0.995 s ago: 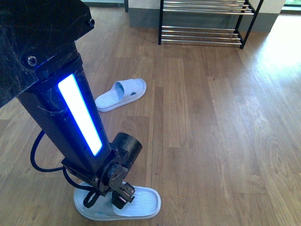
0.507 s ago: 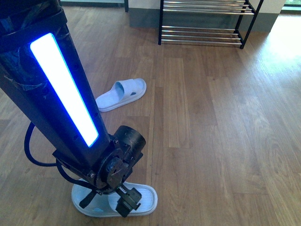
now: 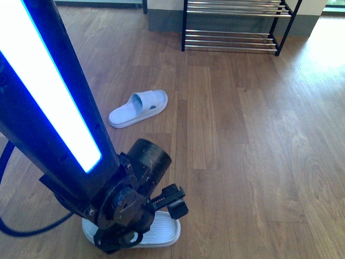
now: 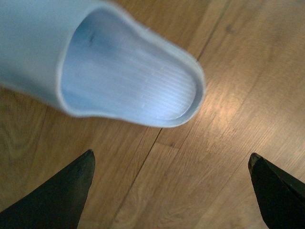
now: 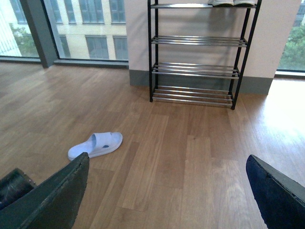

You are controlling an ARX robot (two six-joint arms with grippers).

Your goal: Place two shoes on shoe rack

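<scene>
- The left gripper (image 4: 171,157) is hanging with its dark fingers spread wide, gripping nothing, close to one end of a pale blue ridged rubber slide sandal (image 4: 128,81) that is lying on the wooden plank floor (image 4: 238,95).
- The right gripper (image 5: 167,157) is also gaping wide and is empty.
- The second matching sandal (image 3: 139,108) is lying well apart from the first, further ahead.
- The black-framed shoe rack with chrome bars (image 5: 193,69) is standing against the far wall (image 5: 136,47).

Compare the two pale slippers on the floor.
The near slipper lies at the left gripper, partly hidden; the far slipper lies in the open. The near slipper lies crosswise; the far slipper slants towards the shoe rack and is closer to it. Both are pale blue slides.
</scene>
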